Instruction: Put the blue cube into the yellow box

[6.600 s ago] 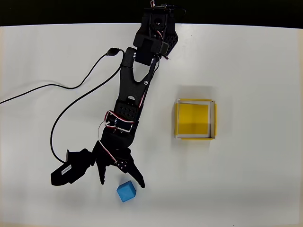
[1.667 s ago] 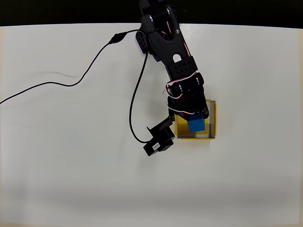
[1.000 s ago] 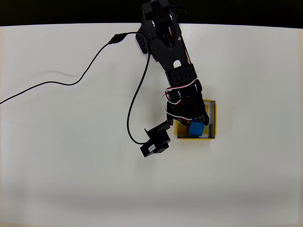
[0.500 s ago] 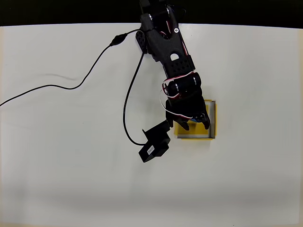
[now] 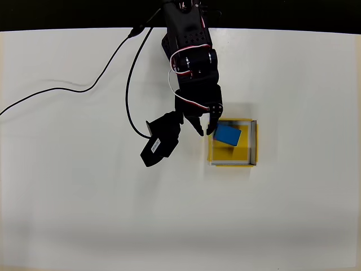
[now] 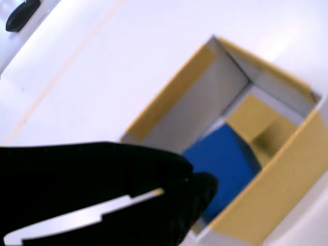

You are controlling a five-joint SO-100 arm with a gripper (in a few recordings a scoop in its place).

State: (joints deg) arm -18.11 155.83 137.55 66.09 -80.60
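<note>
Inside the yellow box I see the blue cube, tilted on the floor. Just left of it, my gripper hangs shut and empty above the white table.

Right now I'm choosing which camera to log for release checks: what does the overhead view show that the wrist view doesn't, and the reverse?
Overhead view alone: the whole black arm, the shut gripper standing clear of the tray's left wall, the black cable trailing across the white table, and the tray's full square outline.

Wrist view alone: a close look at the tray's pale inner walls and both black fingers in front of the cube.

Both: the small bright-blue cube lying inside the shallow yellow open-topped box, released.
</note>
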